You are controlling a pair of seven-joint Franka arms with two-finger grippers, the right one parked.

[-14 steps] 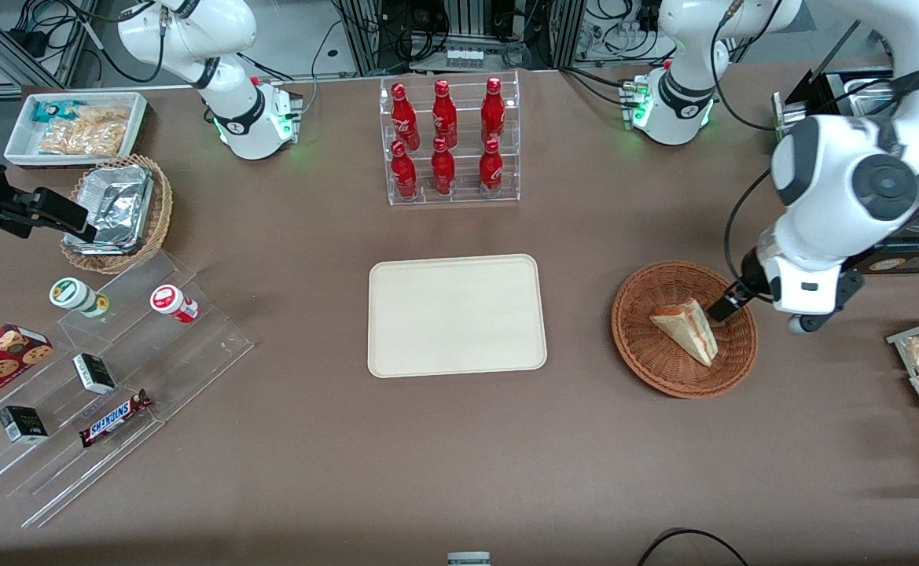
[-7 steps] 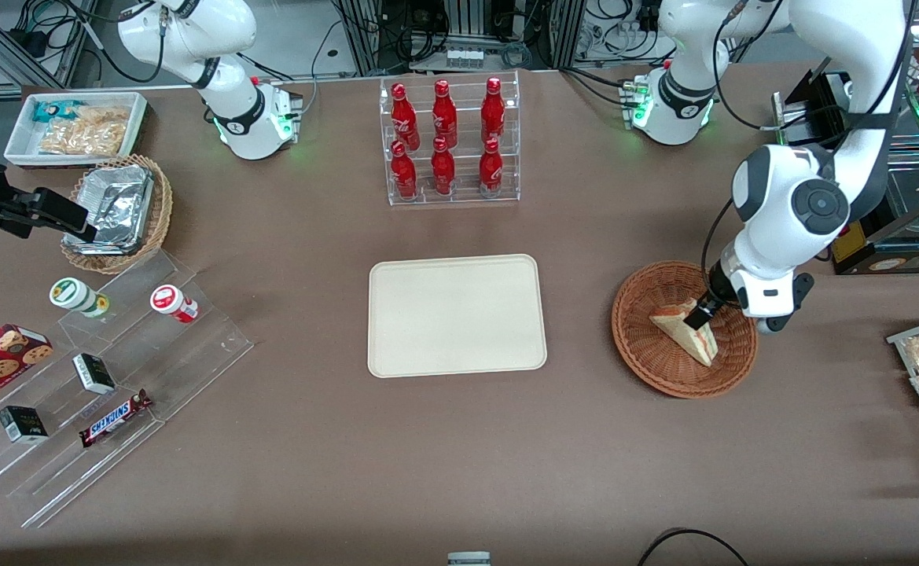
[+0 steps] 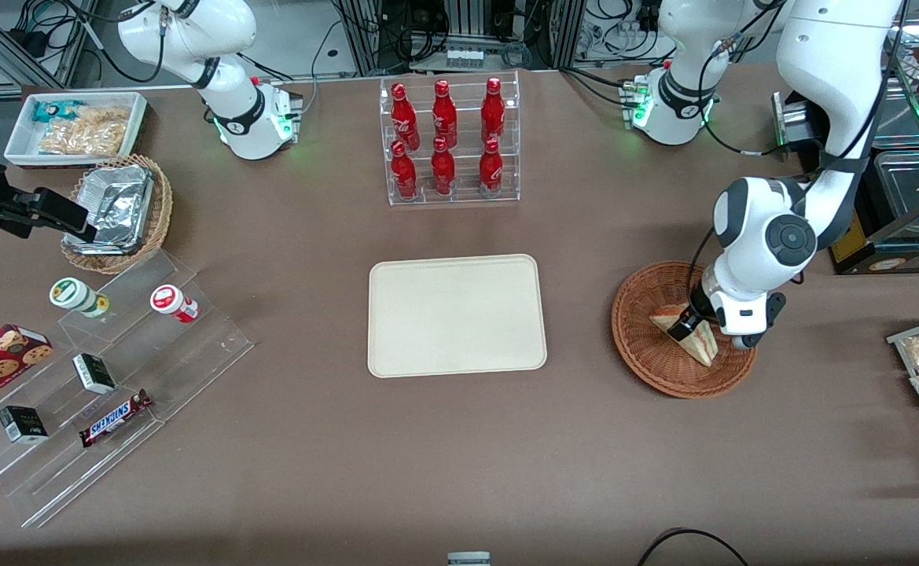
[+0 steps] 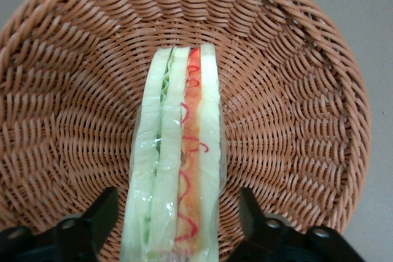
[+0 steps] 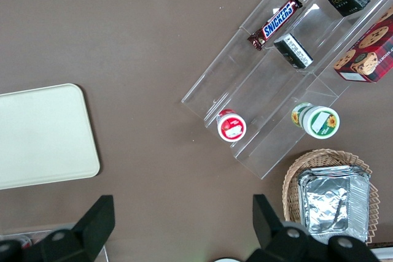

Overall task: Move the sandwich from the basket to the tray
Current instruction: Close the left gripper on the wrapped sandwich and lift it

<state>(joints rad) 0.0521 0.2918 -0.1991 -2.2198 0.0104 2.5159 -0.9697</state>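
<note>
Sandwich (image 4: 178, 157): a wedge of pale bread with green and red filling layers, lying in the basket (image 4: 295, 90). The gripper (image 4: 178, 228) straddles it, fingers (image 4: 101, 216) open, one on each side, not touching.

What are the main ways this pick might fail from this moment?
The hand is over the basket, open, one finger on each side of the sandwich.

1. The sandwich is in smooth clear wrap, so it may slip out when lifted.
2. It is soft layered bread standing on edge; a hard squeeze might crush it or push the filling out.
3. If the fingers go down to the wicker, they might snag the weave and drag the basket.
</note>
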